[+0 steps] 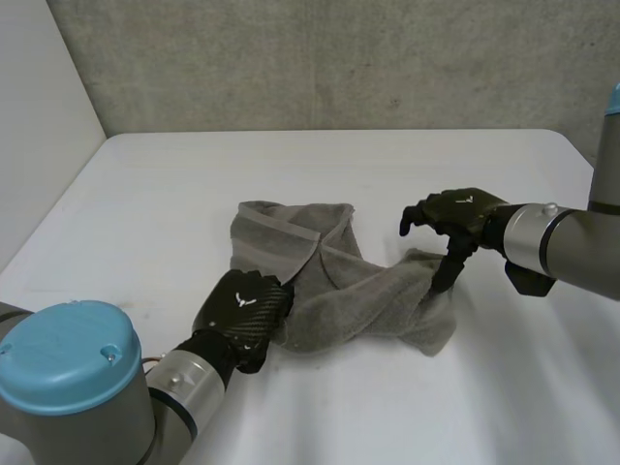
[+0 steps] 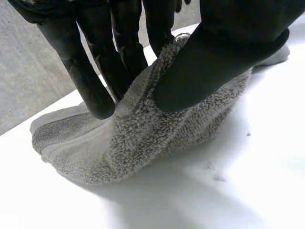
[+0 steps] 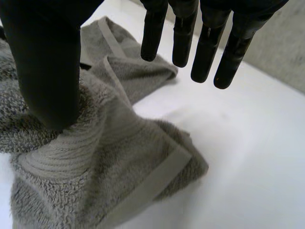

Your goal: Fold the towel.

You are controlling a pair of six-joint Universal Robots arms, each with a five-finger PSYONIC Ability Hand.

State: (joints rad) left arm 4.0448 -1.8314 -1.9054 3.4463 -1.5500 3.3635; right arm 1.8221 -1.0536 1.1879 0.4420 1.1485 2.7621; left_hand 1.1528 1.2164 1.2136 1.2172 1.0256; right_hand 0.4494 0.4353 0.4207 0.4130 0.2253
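1. The grey towel (image 1: 339,291) lies crumpled and twisted near the middle of the white desk (image 1: 145,194), its wider end lying towards the wall (image 1: 339,58) and its narrower end trailing towards the robot's right
2. The left hand (image 1: 242,305) is at the towel's near-left edge; in the left wrist view its fingers (image 2: 90,90) are on one side of a raised ridge of cloth and its thumb (image 2: 219,52) presses from the other side, so the cloth is pinched between them
3. The pinched ridge stands up from the desk, while the rest of that end lies flat beneath the left hand
4. The right hand (image 1: 460,215) hangs over the towel's right end with its palm turned down
5. In the right wrist view the thumb (image 3: 47,62) of the right hand points down and its tip rests on the cloth
6. The right hand's fingers (image 3: 205,52) are bent, spread and lifted clear of the towel, gripping nothing
7. A flat woven hem band (image 3: 157,176) runs along the towel edge nearest the right hand, just beside the thumb
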